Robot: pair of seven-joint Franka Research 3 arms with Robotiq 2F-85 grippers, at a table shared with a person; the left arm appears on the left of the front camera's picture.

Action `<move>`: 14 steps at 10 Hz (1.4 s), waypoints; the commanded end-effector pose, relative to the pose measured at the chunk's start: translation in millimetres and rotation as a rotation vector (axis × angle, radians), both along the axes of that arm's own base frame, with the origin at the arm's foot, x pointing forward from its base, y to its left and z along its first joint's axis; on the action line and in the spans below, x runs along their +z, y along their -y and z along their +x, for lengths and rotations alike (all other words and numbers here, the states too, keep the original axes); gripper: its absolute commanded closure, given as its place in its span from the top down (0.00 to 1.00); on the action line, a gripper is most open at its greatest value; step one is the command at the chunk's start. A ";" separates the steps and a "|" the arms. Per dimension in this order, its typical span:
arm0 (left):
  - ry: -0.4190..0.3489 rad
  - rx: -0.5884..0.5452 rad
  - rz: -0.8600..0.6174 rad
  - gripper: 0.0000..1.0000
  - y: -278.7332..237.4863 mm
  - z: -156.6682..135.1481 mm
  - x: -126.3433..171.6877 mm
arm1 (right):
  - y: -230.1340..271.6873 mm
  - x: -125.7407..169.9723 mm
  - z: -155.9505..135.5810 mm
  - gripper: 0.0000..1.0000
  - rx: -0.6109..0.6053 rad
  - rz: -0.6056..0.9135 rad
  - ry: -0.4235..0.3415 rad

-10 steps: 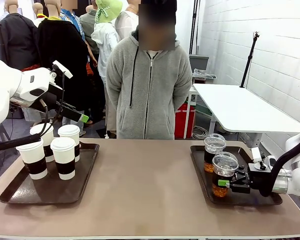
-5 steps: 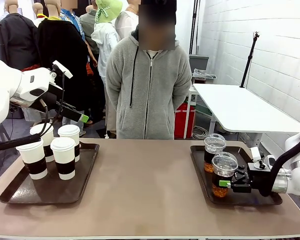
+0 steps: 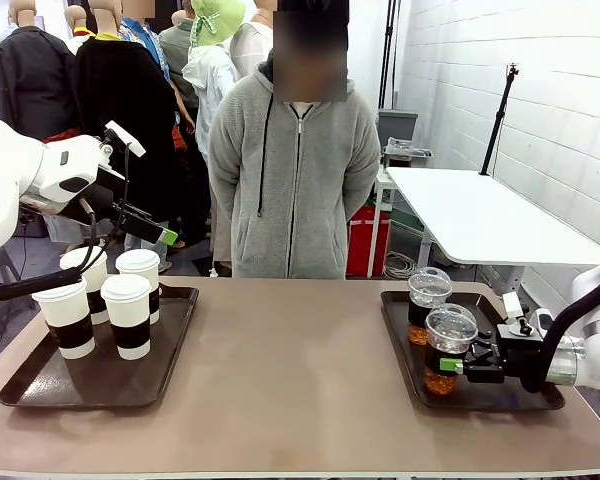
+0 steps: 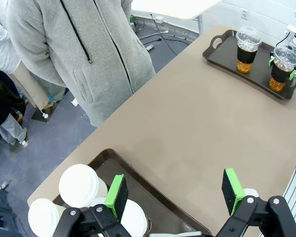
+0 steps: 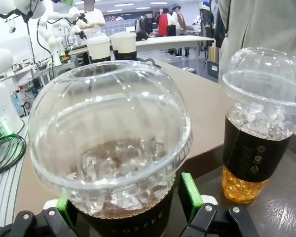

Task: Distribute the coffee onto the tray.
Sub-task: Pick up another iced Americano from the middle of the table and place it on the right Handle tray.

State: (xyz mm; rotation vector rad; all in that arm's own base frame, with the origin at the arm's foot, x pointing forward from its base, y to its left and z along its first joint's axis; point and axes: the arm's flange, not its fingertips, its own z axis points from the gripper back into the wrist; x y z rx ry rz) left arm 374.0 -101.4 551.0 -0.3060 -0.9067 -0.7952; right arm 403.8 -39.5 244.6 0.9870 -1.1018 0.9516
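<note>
Released a moment earlier, the near iced coffee point(image 3: 447, 350) stood on the right tray point(image 3: 532, 400); right gripper point(image 3: 450, 366) fingers spread around it, left gripper point(image 4: 175, 195) open too.

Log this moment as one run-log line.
right end effector: open around near iced cup, on right tray | left end effector: open, above left tray | four paper cups: left tray
</note>
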 end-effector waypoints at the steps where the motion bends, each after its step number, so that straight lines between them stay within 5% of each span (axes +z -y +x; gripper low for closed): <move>1: -0.002 0.004 0.000 1.00 -1.0 0.6 -0.4 | 7.2 5.2 -7.0 1.00 -0.029 -0.016 -0.029; 14: -0.002 0.004 0.000 1.00 -1.0 0.6 -0.4 | 71.3 5.9 -48.6 1.00 -0.142 -0.044 -0.062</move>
